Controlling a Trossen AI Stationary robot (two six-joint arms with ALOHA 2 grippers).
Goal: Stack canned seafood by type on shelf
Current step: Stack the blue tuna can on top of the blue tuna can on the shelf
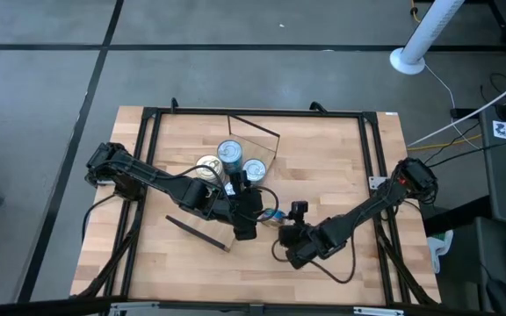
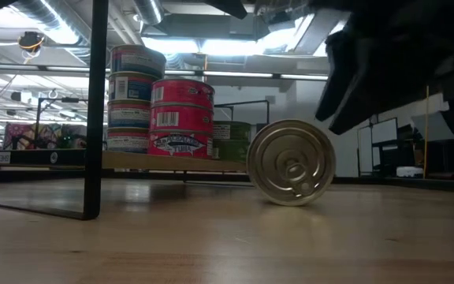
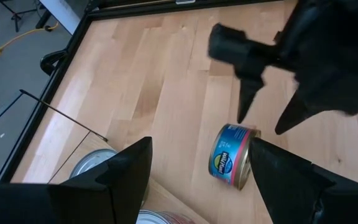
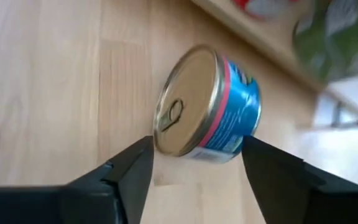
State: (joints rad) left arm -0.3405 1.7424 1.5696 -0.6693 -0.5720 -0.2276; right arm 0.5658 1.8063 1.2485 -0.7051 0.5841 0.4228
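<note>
Lying on its side on the table near the shelf (image 2: 164, 162), the blue can (image 4: 213, 106) sits just beyond and below the right gripper's (image 4: 194, 168) open fingers, let go, likely needing a better grab.

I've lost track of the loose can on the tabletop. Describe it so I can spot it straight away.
Start from the shelf carrying the stacked tins. In front of it, on the bare wooden tabletop, one can lies alone between both end effectors. Unlike the upright stacked tins, it is tipped on its side, showing a gold pull-tab lid and a blue label with a red band.
</note>
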